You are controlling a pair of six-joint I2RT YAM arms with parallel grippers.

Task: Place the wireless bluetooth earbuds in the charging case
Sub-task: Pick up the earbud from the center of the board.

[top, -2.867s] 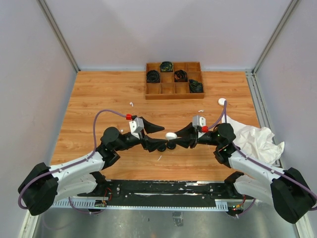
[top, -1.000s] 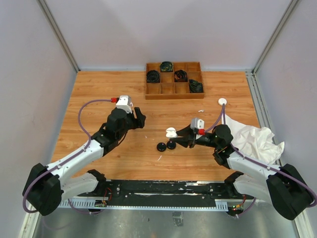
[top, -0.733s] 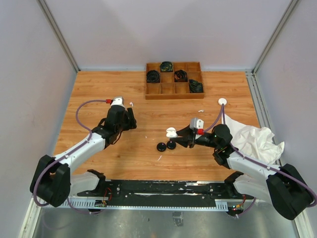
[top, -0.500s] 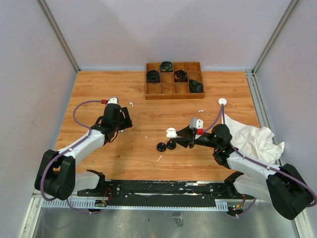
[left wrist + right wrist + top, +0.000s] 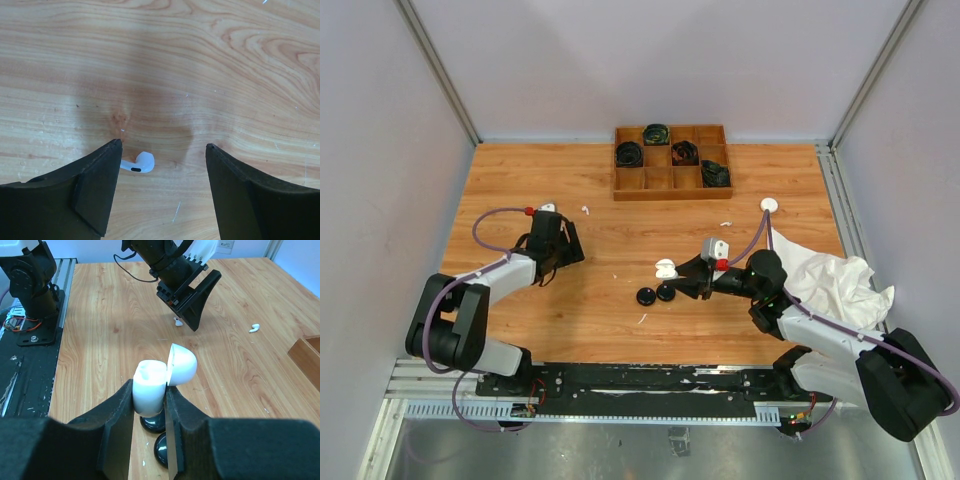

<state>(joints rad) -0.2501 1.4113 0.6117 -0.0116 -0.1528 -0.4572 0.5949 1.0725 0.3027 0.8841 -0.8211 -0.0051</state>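
Bench (image 5: 520, 180): brown wood, with pale walls on three sides.
Left jaws: on the left side of the bench, pointing down at the wood. They stand wide apart and nothing is in them.
White earbud (image 5: 140, 163): lies flat on the bench between the left jaws. It is just beside one jaw tip and well apart from the other. I cannot tell if it touches that tip.
Right jaws: near the middle of the bench, clamped on the charging case, one jaw on each side of it.
Charging case (image 5: 160, 375): white and round, held up off the bench. Its lid stands open.
Black round pieces (image 5: 647, 296): two of them sit on the bench just beside each other. In the right wrist view they are right below the held case.
Far earbud (image 5: 585, 210): small and white, on the bench past the left jaws, toward the tray.
Middle earbud (image 5: 725, 223): small and white, on the bench past the right jaws.
Tray (image 5: 670, 194): wooden, at the far side of the bench, cut into little boxes. Coiled black cables (image 5: 630, 153) fill four of the boxes.
White puck (image 5: 769, 204): a small round thing on the right of the bench, near a crumpled white sheet (image 5: 835, 280).
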